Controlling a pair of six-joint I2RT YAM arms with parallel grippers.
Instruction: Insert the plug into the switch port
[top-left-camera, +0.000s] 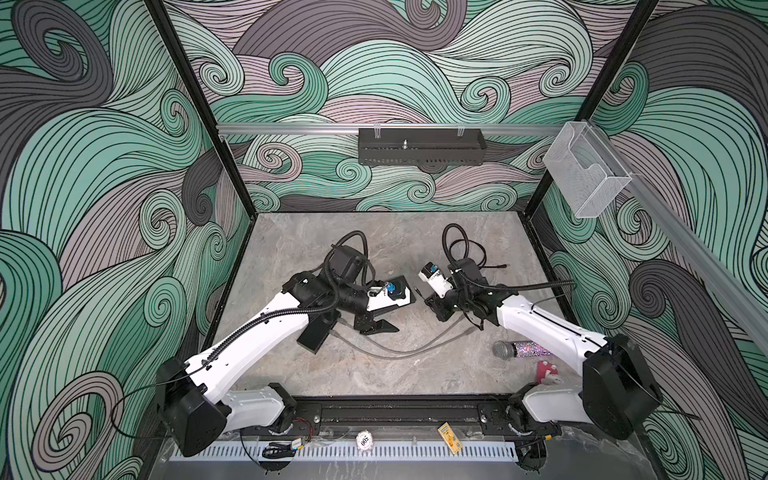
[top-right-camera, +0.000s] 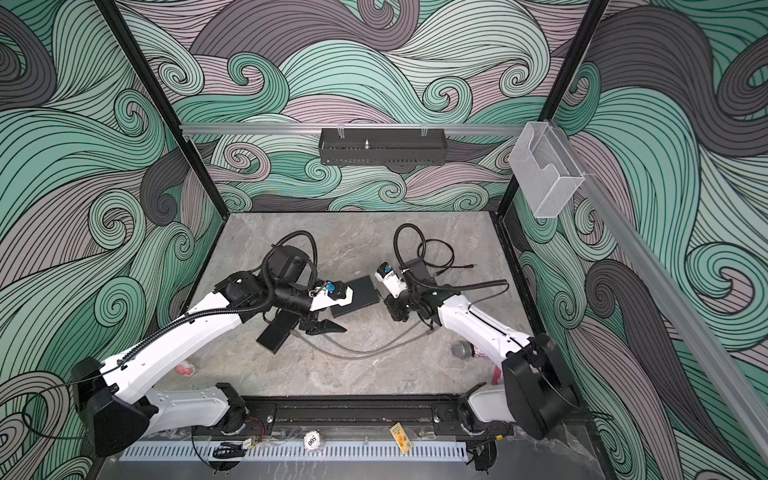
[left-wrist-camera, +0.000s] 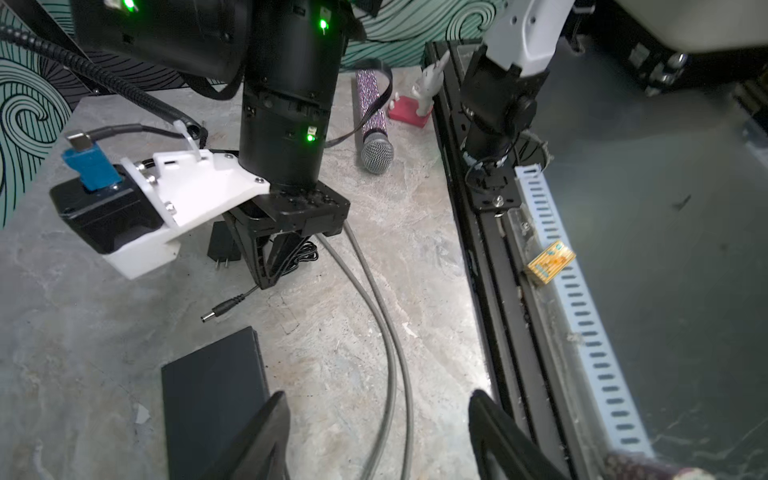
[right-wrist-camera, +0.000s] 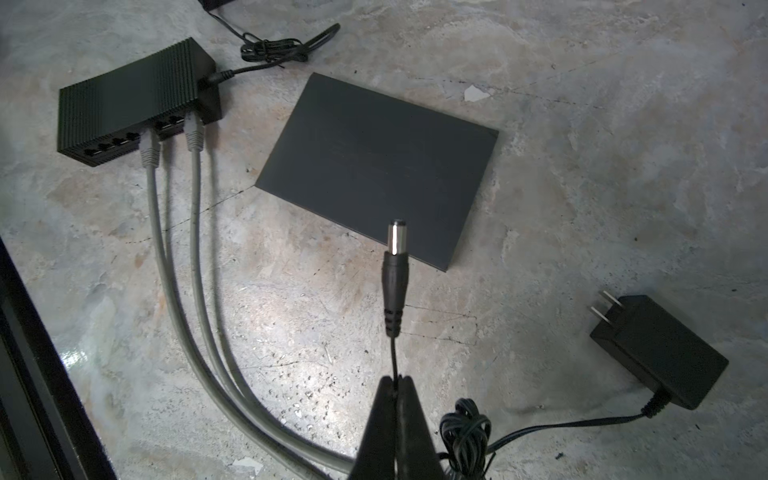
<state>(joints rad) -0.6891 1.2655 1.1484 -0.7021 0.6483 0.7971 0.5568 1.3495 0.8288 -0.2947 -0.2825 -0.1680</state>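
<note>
The right hand (right-wrist-camera: 397, 380) is closed on the cord (right-wrist-camera: 394, 357) behind the plug (right-wrist-camera: 396, 245), held over the counter (right-wrist-camera: 602, 124) near a flat black box (right-wrist-camera: 374, 166), well apart from the ribbed switch (right-wrist-camera: 133, 99). The left hand (left-wrist-camera: 378, 399) is open. The pickup looks done; insertion remains.

Two grippers: left gripper (left-wrist-camera: 378, 395), right gripper (right-wrist-camera: 399, 380). Two black boxes on the counter (right-wrist-camera: 582, 124): one ribbed switch (right-wrist-camera: 133, 104), one flat box (right-wrist-camera: 374, 166). Two barrel plugs: loose plug (right-wrist-camera: 395, 239), seated plug (right-wrist-camera: 214, 77). Two grey cables (right-wrist-camera: 153, 199), side by side. One whole power adapter (right-wrist-camera: 660, 351), with two prongs (right-wrist-camera: 602, 305). Two coiled cord bundles (right-wrist-camera: 274, 48): one near the ribbed switch, one near the right gripper. One microphone (top-left-camera: 521, 349). One white figure on a red base (left-wrist-camera: 411, 110).
</note>
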